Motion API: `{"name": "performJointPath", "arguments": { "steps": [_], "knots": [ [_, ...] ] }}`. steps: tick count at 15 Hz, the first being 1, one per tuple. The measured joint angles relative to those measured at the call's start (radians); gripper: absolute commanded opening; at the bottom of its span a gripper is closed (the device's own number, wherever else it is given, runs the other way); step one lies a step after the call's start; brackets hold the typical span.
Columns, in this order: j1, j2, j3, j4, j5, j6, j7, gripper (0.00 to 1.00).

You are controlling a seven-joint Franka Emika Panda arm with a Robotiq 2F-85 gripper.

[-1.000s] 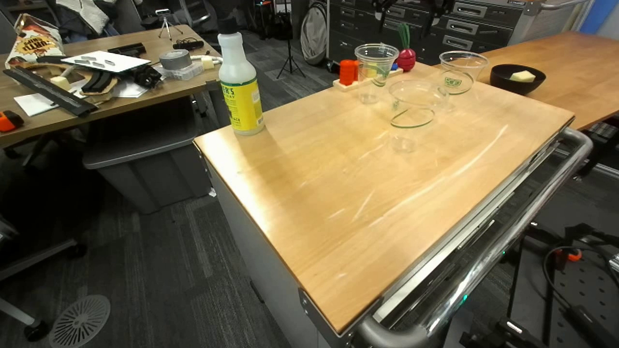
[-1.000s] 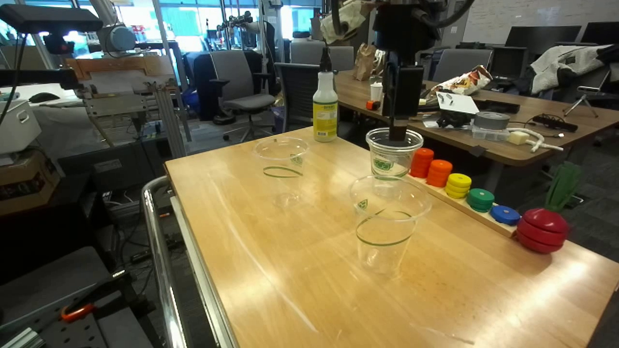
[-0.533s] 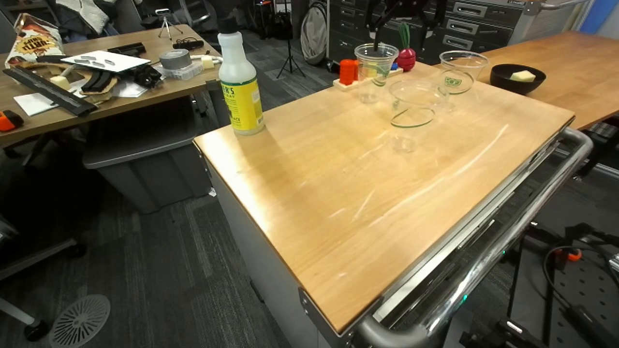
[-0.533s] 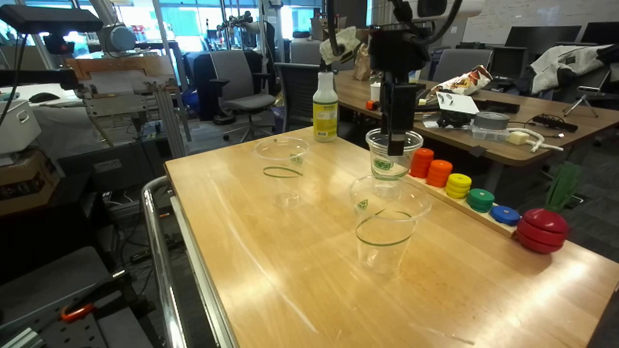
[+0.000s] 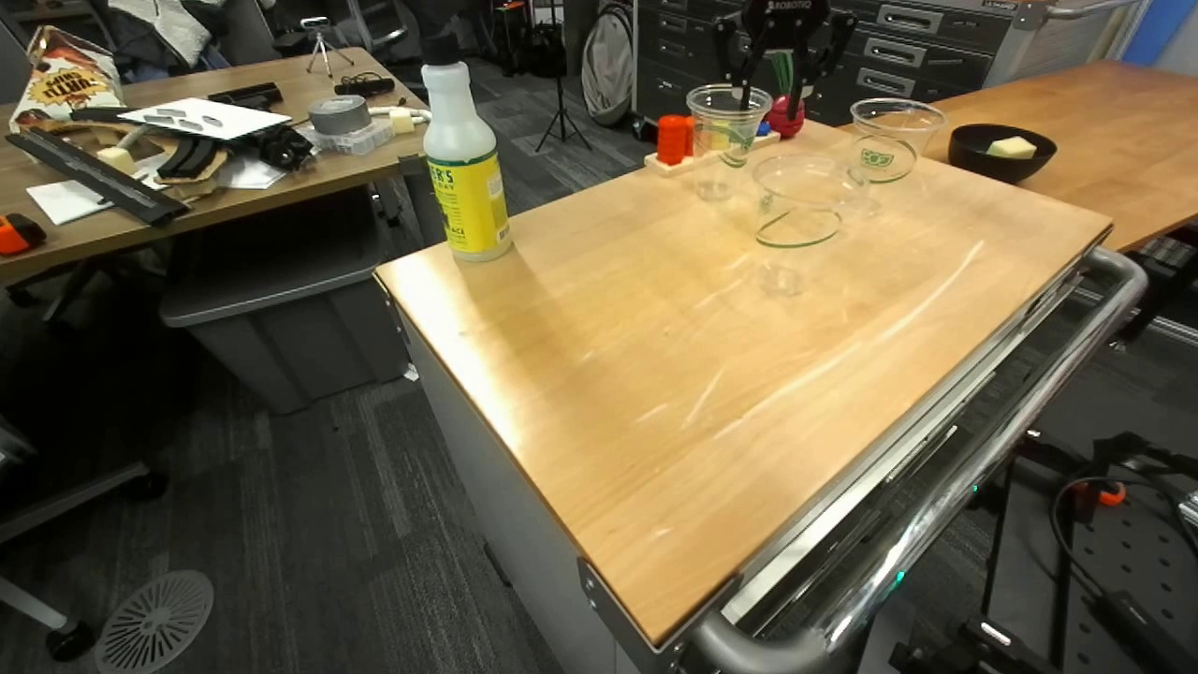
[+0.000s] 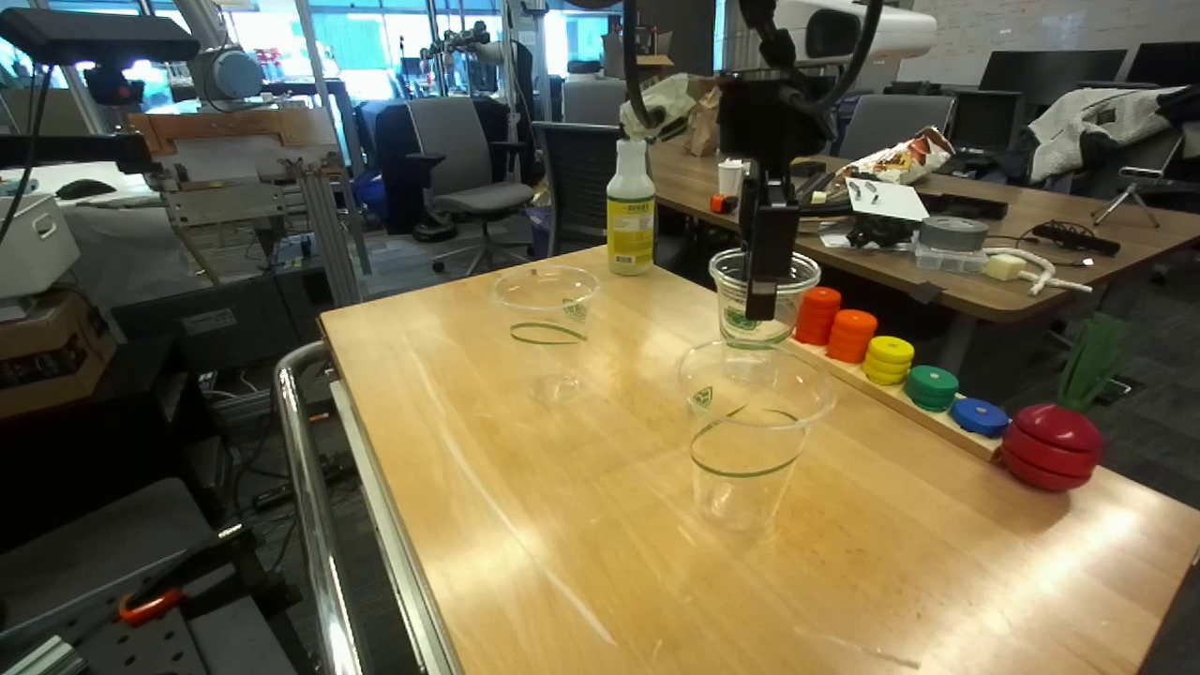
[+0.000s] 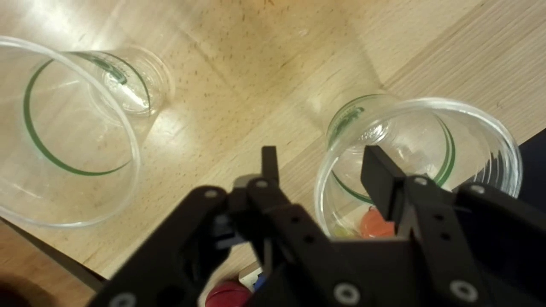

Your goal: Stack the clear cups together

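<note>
In the wrist view, a parted black pincer (image 7: 320,164) is apparently straddling the rim of the right-hand clear, tapered plastic cup (image 7: 411,152) and should be closing gently.

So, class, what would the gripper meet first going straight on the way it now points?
Probably the clear cup nearest the red rings: in the wrist view, the open gripper seems to straddle its rim, though depth is unclear.

Gap between two clear cups (image 6: 748,450), ring toy (image 6: 888,361) beside one; bottle (image 6: 630,220) apart
</note>
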Motion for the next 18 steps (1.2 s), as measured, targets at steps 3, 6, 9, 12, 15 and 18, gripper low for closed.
{"name": "performJointPath", "arguments": {
  "steps": [3,6,9,12,15,18],
  "knots": [
    [0.003,0.000,0.000,0.001,-0.022,0.011,0.027,0.05],
    [0.006,-0.001,0.001,0.003,-0.025,0.025,0.043,0.04],
    [0.006,-0.009,0.001,0.010,0.007,0.037,0.056,0.02],
    [0.005,-0.021,0.000,0.002,0.033,0.085,0.056,0.03],
    [0.005,-0.073,0.001,-0.044,0.074,0.175,0.018,0.02],
    [0.001,-0.171,0.002,-0.136,0.159,0.257,-0.080,0.02]
  ]
}}
